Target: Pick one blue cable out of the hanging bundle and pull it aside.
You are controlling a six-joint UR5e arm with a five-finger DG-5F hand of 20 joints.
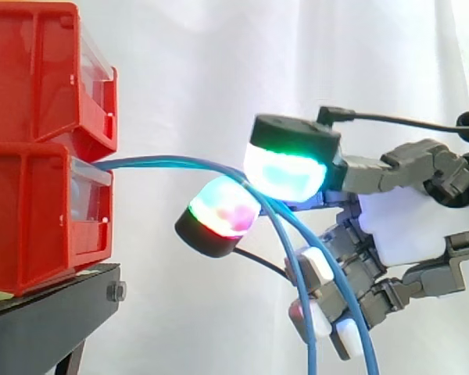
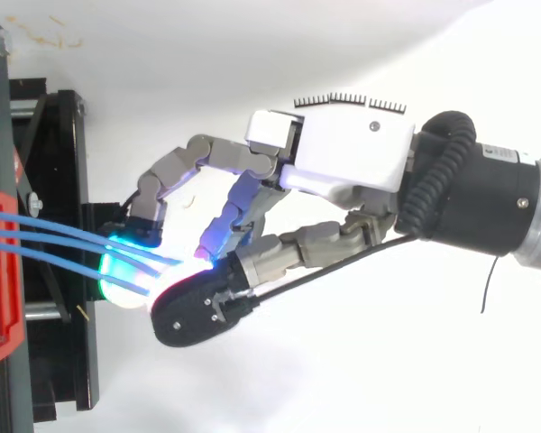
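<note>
Blue cables [image 1: 172, 162] leave the red bins [image 1: 31, 211] at the left, arch to the right and hang down. From above they are three strands [image 2: 63, 239] running from the bin edge [image 2: 0, 271] to the glowing pads. My hand [image 1: 410, 223] reaches in from the right, its palm [image 2: 343, 153] white. A cyan-green fingertip pad [image 1: 285, 172] sits above the cables and a red-green pad [image 1: 223, 209] below, closed together where the strands bend down. How many strands lie in the pinch I cannot tell. The other fingers are curled behind the hanging strands [image 1: 356, 328].
Two red bins are stacked on a black stand [image 1: 47, 320] at the left, with its black frame [image 2: 63, 162] seen from above. A white curtain [image 1: 187, 78] is behind everything.
</note>
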